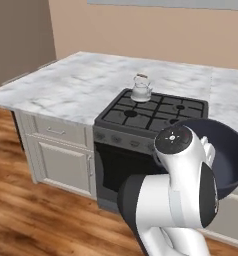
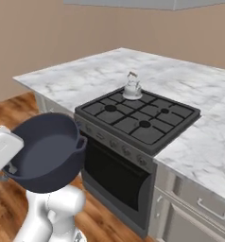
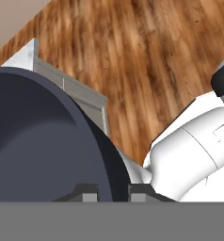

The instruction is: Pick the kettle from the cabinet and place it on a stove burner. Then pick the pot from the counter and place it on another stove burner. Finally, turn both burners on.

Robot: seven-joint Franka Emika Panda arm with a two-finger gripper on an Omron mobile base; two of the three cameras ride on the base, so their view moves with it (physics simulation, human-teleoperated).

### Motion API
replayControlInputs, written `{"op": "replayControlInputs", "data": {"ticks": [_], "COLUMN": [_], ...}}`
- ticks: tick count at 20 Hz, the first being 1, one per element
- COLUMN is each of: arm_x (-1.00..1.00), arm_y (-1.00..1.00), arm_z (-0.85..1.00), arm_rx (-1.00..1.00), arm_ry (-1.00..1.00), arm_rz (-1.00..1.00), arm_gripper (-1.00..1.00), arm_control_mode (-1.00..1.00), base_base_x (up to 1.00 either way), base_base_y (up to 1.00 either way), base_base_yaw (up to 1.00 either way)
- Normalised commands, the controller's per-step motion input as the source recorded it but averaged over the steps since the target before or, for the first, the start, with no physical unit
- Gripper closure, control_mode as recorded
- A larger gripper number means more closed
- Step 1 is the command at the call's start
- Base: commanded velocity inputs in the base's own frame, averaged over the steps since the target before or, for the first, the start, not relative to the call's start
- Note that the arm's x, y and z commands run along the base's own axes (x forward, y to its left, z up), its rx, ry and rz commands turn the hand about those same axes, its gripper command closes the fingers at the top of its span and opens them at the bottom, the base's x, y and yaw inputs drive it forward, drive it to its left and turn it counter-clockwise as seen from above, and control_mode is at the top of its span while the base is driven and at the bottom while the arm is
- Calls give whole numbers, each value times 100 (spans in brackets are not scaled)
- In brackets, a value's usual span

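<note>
Counter (image 1: 66, 85), left stretch: white marble with grey veins, pale grey drawer fronts below.

Centre: dark range set into the counter, four black burners (image 1: 138, 114) under cast-iron grates. Kettle (image 1: 141, 89) stands upright on the back-left burner; clear glass, arched handle, spout visible. From the right base view the kettle (image 2: 132, 88) sits on the far corner ring, the other three burners (image 2: 144, 124) bare.

Right, in front of the range: pot (image 1: 230, 155) is off the counter, held in the air beside the arm's wrist, tilted so its dark interior faces outward. In the right base view the pot (image 2: 48, 151) hangs over the wood floor, one loop handle showing.

Gripper (image 3: 112, 190): jaws pinched on the pot (image 3: 38, 141) rim, one fingertip on each side of the wall.
</note>
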Motion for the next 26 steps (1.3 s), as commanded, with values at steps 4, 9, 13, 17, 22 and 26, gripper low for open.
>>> {"op": "replayControlInputs", "data": {"ticks": [4,9,13,17,22,26], "arm_x": [0,0,0,0,0,0], "arm_y": [0,0,0,0,0,0], "arm_z": [0,0,0,0,0,0], "arm_rx": [0,0,0,0,0,0], "arm_ry": [0,0,0,0,0,0], "arm_rz": [0,0,0,0,0,0], "arm_gripper": [100,100,100,100,100,100], "arm_control_mode": [100,100,100,100,100,100], "base_base_x": [41,38,39,33,35,34], "base_base_y": [-9,-10,-12,-16,-13,-12], "base_base_yaw": [-13,-10,-9,-8,-6,-5]}}
